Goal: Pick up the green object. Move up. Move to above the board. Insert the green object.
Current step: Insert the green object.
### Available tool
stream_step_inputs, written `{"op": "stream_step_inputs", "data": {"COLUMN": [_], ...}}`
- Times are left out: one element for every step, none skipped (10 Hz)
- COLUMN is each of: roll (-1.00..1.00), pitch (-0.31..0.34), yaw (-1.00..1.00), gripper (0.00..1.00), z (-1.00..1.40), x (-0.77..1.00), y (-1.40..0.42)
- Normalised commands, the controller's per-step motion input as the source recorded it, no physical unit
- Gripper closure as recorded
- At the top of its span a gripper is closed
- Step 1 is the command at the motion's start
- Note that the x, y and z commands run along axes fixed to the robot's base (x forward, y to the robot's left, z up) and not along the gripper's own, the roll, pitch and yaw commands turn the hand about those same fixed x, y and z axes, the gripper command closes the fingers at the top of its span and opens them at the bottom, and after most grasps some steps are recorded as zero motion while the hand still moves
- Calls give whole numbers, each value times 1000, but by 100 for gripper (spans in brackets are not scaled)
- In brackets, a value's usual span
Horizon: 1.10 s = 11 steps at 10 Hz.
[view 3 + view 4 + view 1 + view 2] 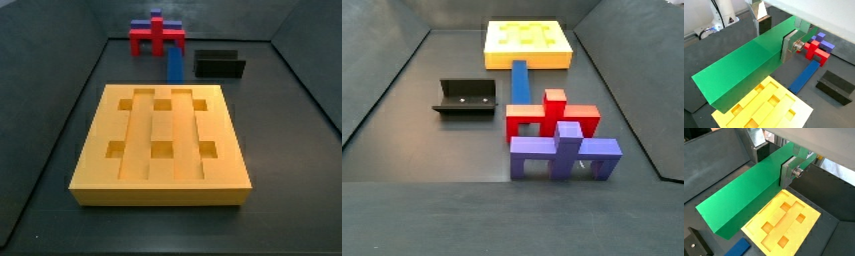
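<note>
My gripper (774,35) is shut on the green object (744,70), a long plain green bar that lies across between the silver fingers (788,46). Both wrist views show this; in a wrist view the gripper (772,162) holds the green object (744,193) level in the air. The orange-yellow board (784,220) with square holes lies on the floor below and beside the bar's free end, and it shows in a wrist view (771,107) too. In both side views the board (160,125) (529,62) lies flat; the gripper and the green object are out of view there.
A long blue bar (520,80) lies on the floor between the board and a red piece (549,115). A purple-blue piece (563,155) stands beyond the red one. The black fixture (465,98) stands beside the blue bar. Dark walls enclose the floor.
</note>
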Motion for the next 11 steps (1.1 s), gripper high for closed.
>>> {"op": "stream_step_inputs", "data": {"roll": [0, 39, 71, 80, 197, 300, 200, 144, 80, 0, 0], "pitch": [-4, -83, -114, -146, -213, -211, -201, -184, -139, -7, 0], "yaw": [0, 0, 0, 0, 0, 0, 66, 100, 94, 0, 0], "gripper": [100, 100, 100, 100, 100, 100, 100, 100, 100, 100, 100], "z": [0, -111, -223, -340, -494, -531, -694, -803, -954, -1000, -1000], "x": [0, 0, 0, 0, 0, 0, 0, 0, 0, 0, 0], "y": [0, 0, -23, -23, -174, -363, -363, -380, -303, -160, -71]}}
